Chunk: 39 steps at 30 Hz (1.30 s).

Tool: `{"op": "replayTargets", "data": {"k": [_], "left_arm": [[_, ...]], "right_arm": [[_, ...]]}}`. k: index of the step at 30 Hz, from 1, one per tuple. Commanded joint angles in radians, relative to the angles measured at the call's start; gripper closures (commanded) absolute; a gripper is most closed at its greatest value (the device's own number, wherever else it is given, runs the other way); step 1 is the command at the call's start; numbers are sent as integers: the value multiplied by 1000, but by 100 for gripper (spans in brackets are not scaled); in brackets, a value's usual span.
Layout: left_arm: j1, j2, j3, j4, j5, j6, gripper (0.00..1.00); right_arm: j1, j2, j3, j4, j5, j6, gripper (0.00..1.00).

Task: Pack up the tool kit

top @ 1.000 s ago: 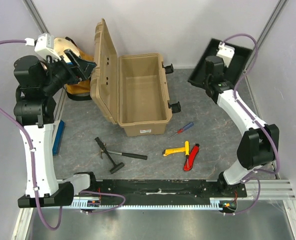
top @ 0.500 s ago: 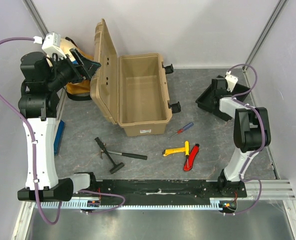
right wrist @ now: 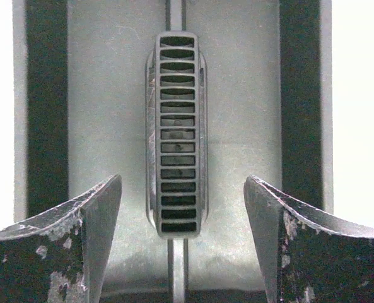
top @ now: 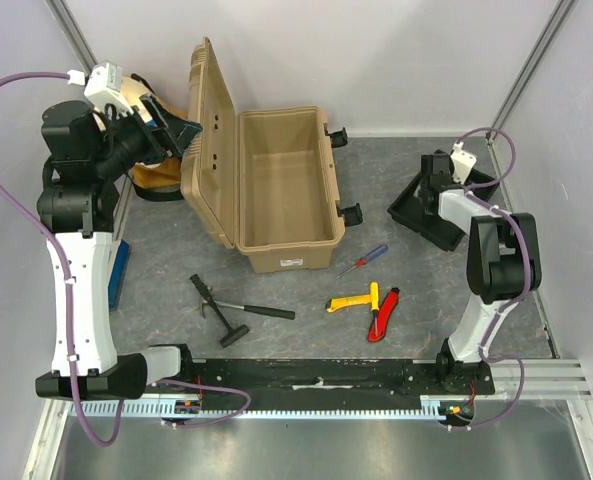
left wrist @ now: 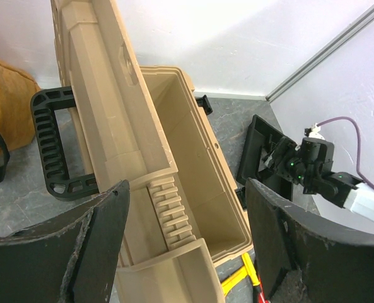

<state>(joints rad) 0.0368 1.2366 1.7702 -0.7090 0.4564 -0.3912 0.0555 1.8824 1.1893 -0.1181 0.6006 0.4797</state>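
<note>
The tan toolbox (top: 286, 195) (left wrist: 196, 151) stands open mid-table with nothing inside, its lid (top: 208, 140) upright on the left. My left gripper (top: 176, 130) (left wrist: 187, 189) hangs open above and behind the lid. The black tray (top: 438, 212) (left wrist: 255, 148) rests tilted on the table at the right. My right gripper (top: 438, 183) (right wrist: 181, 183) is open, its fingers either side of the tray's ribbed handle (right wrist: 177, 136) without touching it. In front of the box lie the black hammer (top: 231, 310), red-blue screwdriver (top: 364, 260), yellow-handled tool (top: 356, 300) and red knife (top: 384, 315).
A yellow-cream cloth bag (top: 146, 170) (left wrist: 4, 95) sits behind the lid at the back left. A blue object (top: 118, 275) lies by the left arm's column. The toolbox's black carry handle (left wrist: 51, 145) sticks out from the lid. Walls close the table on three sides.
The right arm brought the black tray down from the back right corner to the table, then opened its jaws off the tray's handle. The left arm shifted only slightly.
</note>
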Motion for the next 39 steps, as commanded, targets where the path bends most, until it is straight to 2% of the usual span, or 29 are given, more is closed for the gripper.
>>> {"op": "replayTargets", "data": {"k": [1,4,6,10,14,16,20,23,25,27,29,33,36,39], "left_arm": [[-5,9,6,16,-1,-6,21],[-6,7,-11,10,-57,-15,21],[-6,14,-14,-3,-88,-20,21],[-6,23,-14,-12,-136,-25,21],[-6,37,-12,-15,-151,-24,21],[-5,43,-12,-15,-159,-26,21],[-6,44,-18,-18,-186,-31,21],[-6,37,-28,-18,-202,-37,21],[-6,29,-40,-18,-220,-49,21],[-6,18,-55,-18,-225,-58,21],[-5,1,-75,-21,-226,-69,21],[-6,-61,-161,-35,-268,-58,22],[-6,-118,-233,-33,-324,-61,22],[-5,-167,-253,-66,-329,-55,22]], "right_arm": [[27,-159,76,-84,-19,-19,14],[90,-242,92,-109,-135,-102,13],[174,-314,86,-120,-185,-150,13],[332,-478,29,-80,-378,-272,13],[450,-669,-65,26,-638,-293,14],[521,-725,-92,57,-699,-283,16],[696,-787,-114,74,-664,-276,18],[814,-725,-79,-7,-648,-328,21],[924,-662,-63,-47,-482,-409,24],[1096,-605,-100,-5,-197,-470,25],[1187,-531,-140,76,-83,-507,25],[1254,-396,-102,110,-94,-411,26],[1328,-292,-94,193,-88,-415,27],[1373,-163,1,160,-93,-400,27]]}}
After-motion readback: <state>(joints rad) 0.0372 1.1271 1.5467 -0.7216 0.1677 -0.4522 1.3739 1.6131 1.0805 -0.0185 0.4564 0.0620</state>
